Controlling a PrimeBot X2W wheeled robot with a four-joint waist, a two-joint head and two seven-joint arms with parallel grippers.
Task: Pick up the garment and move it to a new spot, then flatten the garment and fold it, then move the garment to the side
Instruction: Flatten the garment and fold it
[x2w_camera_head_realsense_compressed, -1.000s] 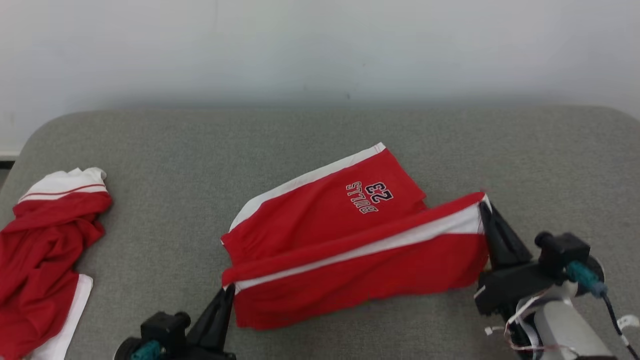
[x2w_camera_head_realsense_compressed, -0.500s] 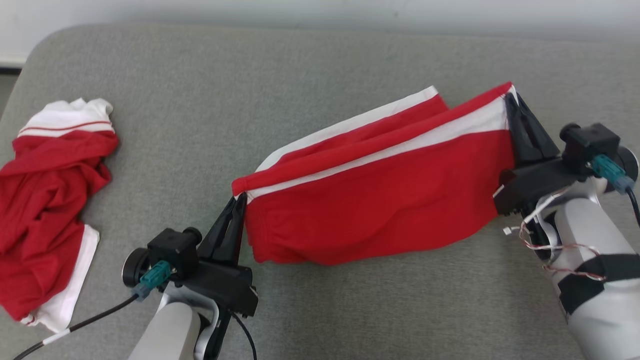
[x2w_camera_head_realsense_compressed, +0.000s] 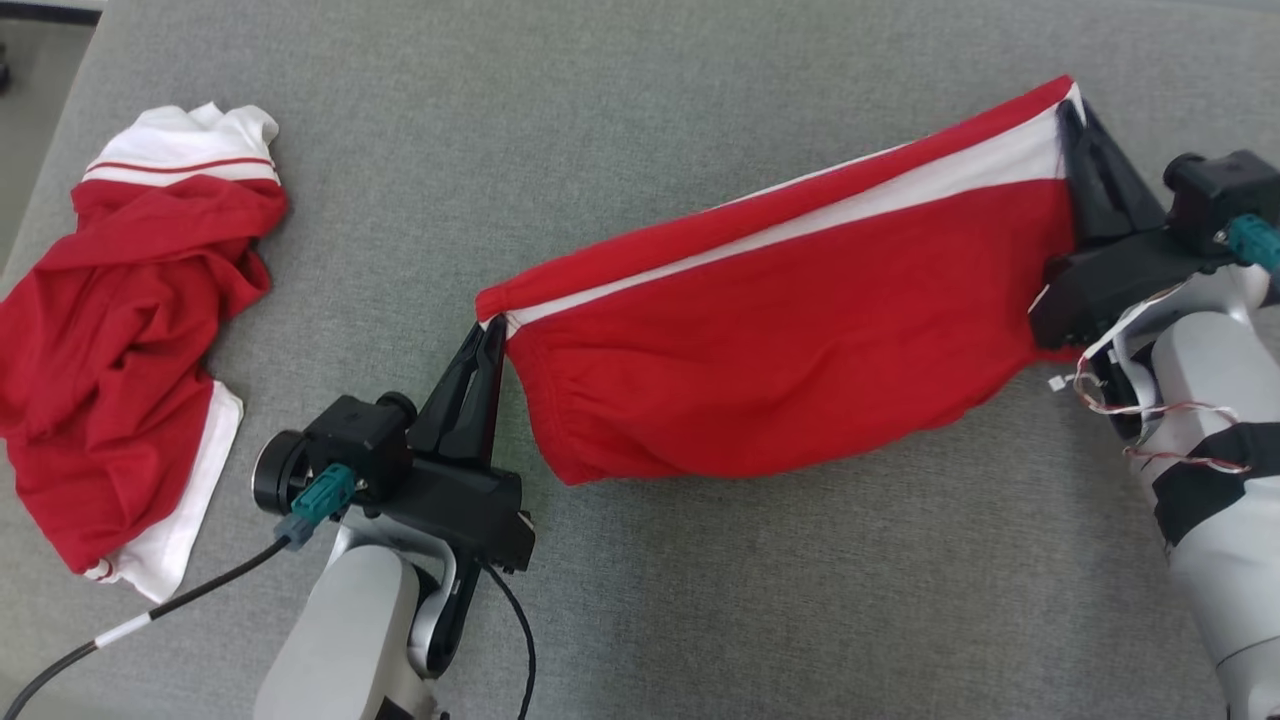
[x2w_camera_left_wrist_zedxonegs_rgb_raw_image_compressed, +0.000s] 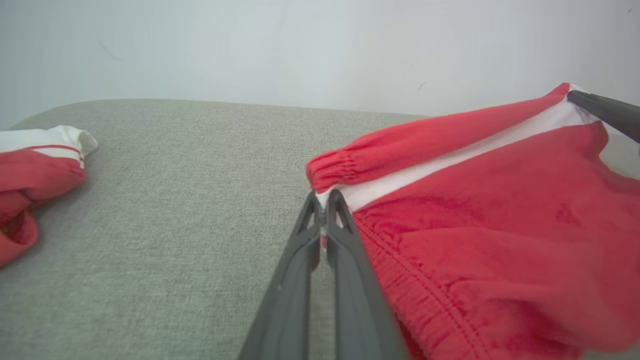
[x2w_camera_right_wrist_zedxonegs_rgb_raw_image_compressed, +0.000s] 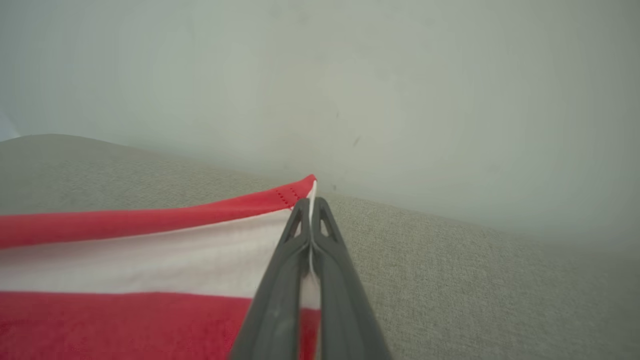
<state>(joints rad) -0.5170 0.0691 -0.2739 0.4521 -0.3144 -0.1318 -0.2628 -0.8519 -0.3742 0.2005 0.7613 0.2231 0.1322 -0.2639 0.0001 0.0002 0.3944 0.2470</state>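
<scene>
Red garment (x2w_camera_head_realsense_compressed: 800, 370) stretched from centre to upper right of head frame, over grey bench (x2w_camera_head_realsense_compressed: 700, 600) | left pincer (x2w_camera_head_realsense_compressed: 492, 332) clamped on waistband corner, right pincer (x2w_camera_head_realsense_compressed: 1072, 108) clamped on far corner | 2 holds likely keep it spread for laying flat | back layer hidden; unclear whether lower edge touches bench | red-white heap (x2w_camera_head_realsense_compressed: 130, 330) at left

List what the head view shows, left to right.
crumpled red-and-white garment → left gripper → red shorts, pinched at each end → right gripper
</scene>
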